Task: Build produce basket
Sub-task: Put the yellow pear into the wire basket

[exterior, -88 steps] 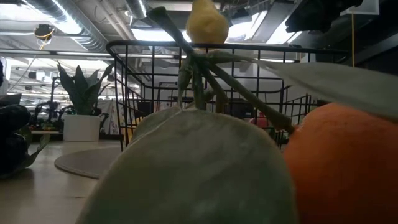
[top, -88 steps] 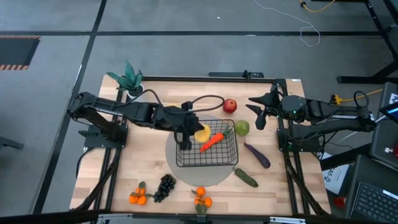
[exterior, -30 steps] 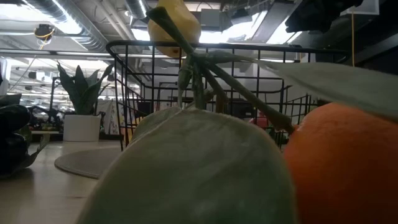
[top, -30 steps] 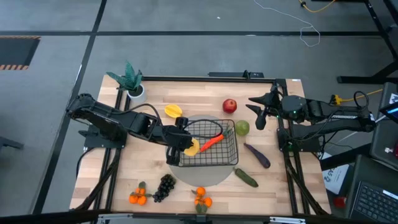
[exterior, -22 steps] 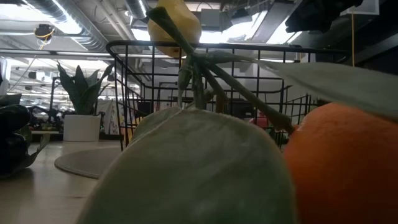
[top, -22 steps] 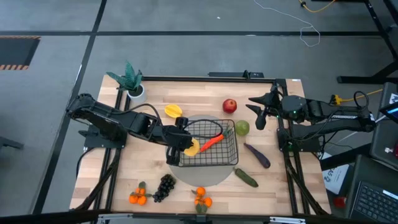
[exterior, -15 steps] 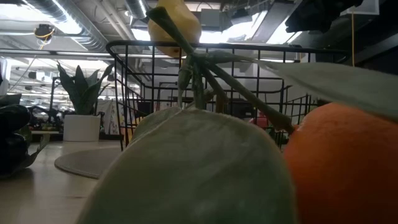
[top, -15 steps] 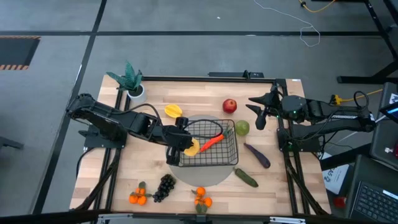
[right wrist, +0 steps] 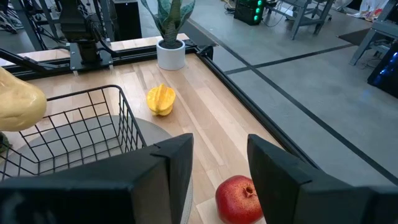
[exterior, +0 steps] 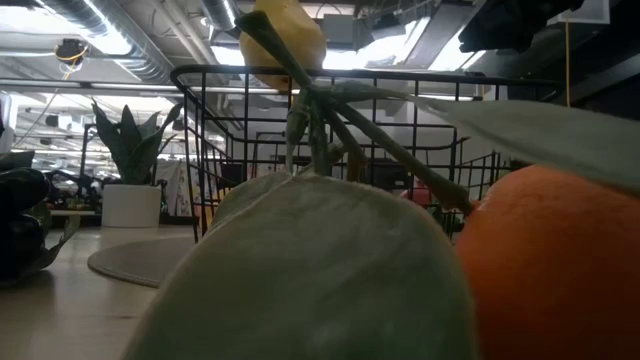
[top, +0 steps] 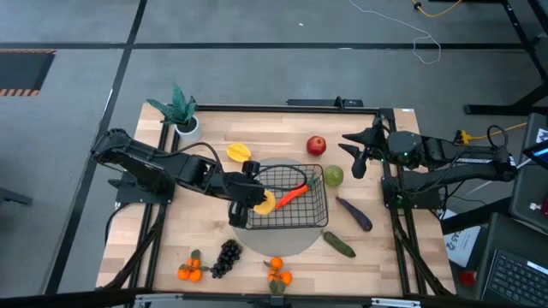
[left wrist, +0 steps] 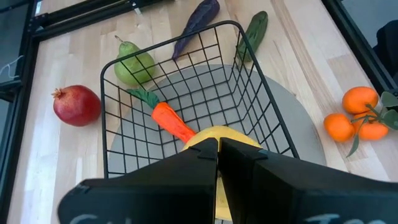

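Note:
The black wire basket (top: 305, 214) stands on a round grey mat (top: 284, 244) at mid-table, with an orange carrot (top: 292, 194) lying in it. My left gripper (top: 252, 198) is at the basket's left rim, shut on a yellow lemon (top: 265, 203). My right gripper (top: 360, 159) hangs open over the table's far right, with nothing between its fingers (right wrist: 177, 165). Loose on the table are a starfruit (top: 239, 153), a red fruit (top: 317, 145), a pear (top: 333, 176), an eggplant (top: 354, 214), a cucumber (top: 339, 245), grapes (top: 227, 257) and tangerines (top: 277, 274). My left gripper holds the lemon (left wrist: 229, 135) at its end nearest the gripper. The shut fingers (left wrist: 186, 171) cover the place of contact, so the exact part does not show. They slant down from the table's left. The lemon (exterior: 283, 35) is lifted clear, above the basket's rim.
A teal plant in a white pot (top: 181, 115) stands at the far left corner. More tangerines (top: 190, 272) lie at the near left. A tangerine with leaves (exterior: 550, 260) sits right before the low camera and blocks most of that view.

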Robot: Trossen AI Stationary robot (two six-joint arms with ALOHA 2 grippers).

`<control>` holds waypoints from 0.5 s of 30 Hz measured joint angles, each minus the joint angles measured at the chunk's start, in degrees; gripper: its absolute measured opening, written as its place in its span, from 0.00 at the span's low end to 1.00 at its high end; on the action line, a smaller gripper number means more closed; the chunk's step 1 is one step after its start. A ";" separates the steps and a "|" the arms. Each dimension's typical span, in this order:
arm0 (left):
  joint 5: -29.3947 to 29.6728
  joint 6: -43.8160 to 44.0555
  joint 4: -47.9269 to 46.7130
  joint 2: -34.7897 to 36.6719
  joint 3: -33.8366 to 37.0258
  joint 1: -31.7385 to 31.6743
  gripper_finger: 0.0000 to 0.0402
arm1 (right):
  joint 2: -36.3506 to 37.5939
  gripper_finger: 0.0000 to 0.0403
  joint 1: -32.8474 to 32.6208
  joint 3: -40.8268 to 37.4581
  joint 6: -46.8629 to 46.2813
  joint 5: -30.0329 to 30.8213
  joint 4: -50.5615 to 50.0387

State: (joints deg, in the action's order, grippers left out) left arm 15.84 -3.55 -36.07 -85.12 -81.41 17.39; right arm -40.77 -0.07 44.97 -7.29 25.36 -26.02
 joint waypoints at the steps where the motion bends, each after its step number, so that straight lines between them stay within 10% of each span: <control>1: -0.01 0.03 -0.13 0.00 0.00 0.00 0.00 | 0.00 0.37 0.00 0.00 0.00 0.00 0.01; 15: -0.09 0.37 -2.89 -3.45 0.02 -0.20 0.01 | 0.01 0.37 0.00 0.01 0.01 0.01 0.06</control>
State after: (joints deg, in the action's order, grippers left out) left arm 15.75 -3.18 -38.96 -88.57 -81.38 17.19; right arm -40.76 -0.08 44.98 -7.28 25.37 -25.96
